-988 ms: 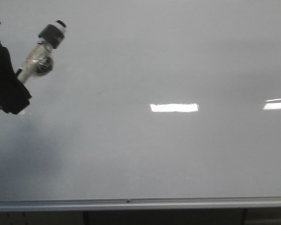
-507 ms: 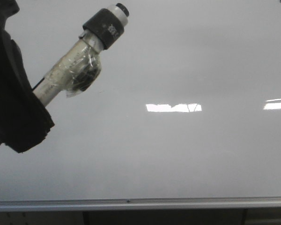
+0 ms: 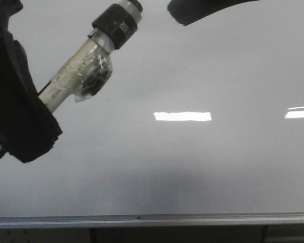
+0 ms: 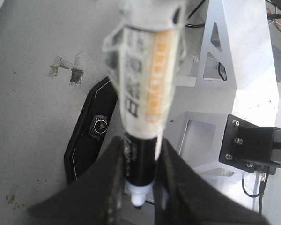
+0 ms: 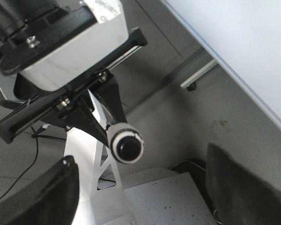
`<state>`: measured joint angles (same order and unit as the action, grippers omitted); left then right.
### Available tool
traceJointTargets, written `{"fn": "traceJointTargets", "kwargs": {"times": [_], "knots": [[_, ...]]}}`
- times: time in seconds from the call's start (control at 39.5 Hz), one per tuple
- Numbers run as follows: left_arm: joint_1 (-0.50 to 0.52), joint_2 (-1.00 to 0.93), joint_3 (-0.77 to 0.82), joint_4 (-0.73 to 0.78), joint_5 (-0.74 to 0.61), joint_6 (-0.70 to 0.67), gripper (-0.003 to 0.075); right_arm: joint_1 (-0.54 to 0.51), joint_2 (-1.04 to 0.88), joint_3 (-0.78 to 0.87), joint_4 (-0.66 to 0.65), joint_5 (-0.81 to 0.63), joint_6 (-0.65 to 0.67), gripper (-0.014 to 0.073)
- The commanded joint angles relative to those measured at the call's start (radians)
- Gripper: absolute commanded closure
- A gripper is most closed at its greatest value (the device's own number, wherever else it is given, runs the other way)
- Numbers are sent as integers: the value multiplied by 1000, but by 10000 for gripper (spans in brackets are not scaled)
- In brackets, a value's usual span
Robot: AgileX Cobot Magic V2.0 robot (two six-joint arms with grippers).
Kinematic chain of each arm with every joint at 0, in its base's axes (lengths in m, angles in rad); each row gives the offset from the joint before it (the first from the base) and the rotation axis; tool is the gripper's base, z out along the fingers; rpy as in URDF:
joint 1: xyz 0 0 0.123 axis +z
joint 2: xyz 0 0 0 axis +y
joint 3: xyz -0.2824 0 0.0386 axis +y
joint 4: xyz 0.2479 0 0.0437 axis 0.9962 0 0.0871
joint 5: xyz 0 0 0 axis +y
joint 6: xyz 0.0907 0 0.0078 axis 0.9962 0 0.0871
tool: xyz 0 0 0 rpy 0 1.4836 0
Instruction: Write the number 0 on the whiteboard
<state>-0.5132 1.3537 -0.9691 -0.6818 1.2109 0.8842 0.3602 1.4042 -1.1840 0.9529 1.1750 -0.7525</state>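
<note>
Newly arrived right pincer (image 3: 180, 15), agape.

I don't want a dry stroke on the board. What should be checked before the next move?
1. Marker clamped between the left fingers: ok.
2. Cap off: not ok, the black cap looks to be on.
3. Right fingers open to take the cap: ok.
4. Cap lined up between the right fingers: ok in the right wrist view, but not reached.
5. Whiteboard free of marks where the 0 goes: ok, only light reflections.
6. Ink flows: cannot tell.
</note>
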Motion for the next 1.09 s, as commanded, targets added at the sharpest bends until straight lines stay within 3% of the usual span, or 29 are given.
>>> {"fn": "traceJointTargets", "kwargs": {"times": [0.0, 0.3, 0.38, 0.63, 0.79, 0.96, 1.06], "knots": [[-8, -32, -30, -58, 48, 2, 739, 30, 48, -74, 84, 55, -24, 13], [-8, -32, -30, -58, 48, 2, 739, 139, 135, -122, 84, 72, -24, 26], [-8, -32, -30, -58, 46, 2, 739, 142, 135, -122, 84, 78, -20, 92], [-8, -32, -30, -58, 46, 2, 739, 140, 135, -122, 84, 138, -13, 477], [-8, -32, -30, -58, 46, 2, 739, 140, 135, -122, 84, 151, -13, 657], [-8, -32, -30, -58, 40, 4, 736, 140, 135, -122, 84, 159, -13, 661], [-8, -32, -30, -64, 40, 4, 671, 140, 135, -122, 84, 159, -13, 661]]}}
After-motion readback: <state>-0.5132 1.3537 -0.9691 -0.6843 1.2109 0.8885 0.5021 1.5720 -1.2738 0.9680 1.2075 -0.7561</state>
